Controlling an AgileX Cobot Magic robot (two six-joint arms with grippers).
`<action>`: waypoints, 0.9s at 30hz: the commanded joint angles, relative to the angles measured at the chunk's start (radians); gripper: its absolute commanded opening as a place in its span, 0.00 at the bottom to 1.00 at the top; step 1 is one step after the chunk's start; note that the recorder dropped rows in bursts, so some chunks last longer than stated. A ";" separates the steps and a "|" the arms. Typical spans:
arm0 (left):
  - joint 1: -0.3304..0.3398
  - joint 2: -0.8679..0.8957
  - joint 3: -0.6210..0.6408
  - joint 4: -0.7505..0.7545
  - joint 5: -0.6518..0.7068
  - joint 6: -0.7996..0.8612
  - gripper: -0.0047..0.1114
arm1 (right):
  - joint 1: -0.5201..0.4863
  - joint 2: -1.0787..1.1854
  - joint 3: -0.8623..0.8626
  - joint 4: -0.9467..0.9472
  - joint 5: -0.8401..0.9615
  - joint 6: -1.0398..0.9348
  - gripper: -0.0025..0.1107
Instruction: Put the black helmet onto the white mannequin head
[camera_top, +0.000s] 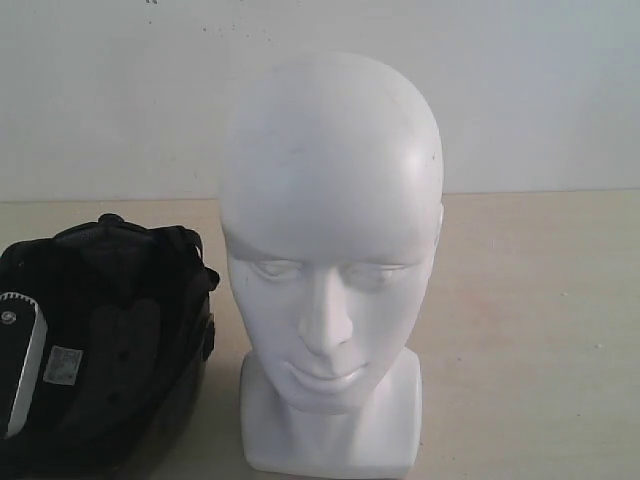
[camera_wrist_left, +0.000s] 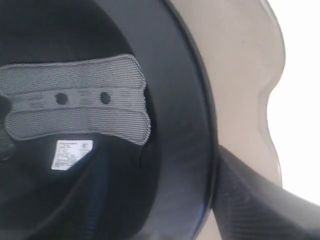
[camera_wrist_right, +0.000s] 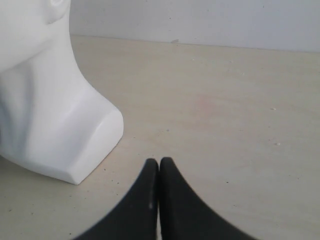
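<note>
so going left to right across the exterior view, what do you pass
black helmet → white mannequin head → table

The helmet (camera_top: 100, 340) lies (opening upward) left of the head (camera_top: 330, 250), on the table (camera_top: 530, 330).

The right tool (camera_wrist_right: 159, 167) is closed, its two black fingers touching at the tips.
</note>
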 joint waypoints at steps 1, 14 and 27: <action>0.002 -0.009 -0.004 -0.032 -0.128 -0.149 0.53 | 0.002 -0.004 -0.001 -0.006 -0.004 -0.003 0.02; 0.002 -0.009 -0.004 -0.014 -0.054 -0.086 0.57 | 0.002 -0.004 -0.001 -0.006 -0.004 -0.001 0.02; 0.002 -0.019 -0.004 0.038 -0.121 -0.070 0.85 | 0.002 -0.004 -0.001 -0.006 -0.004 -0.001 0.02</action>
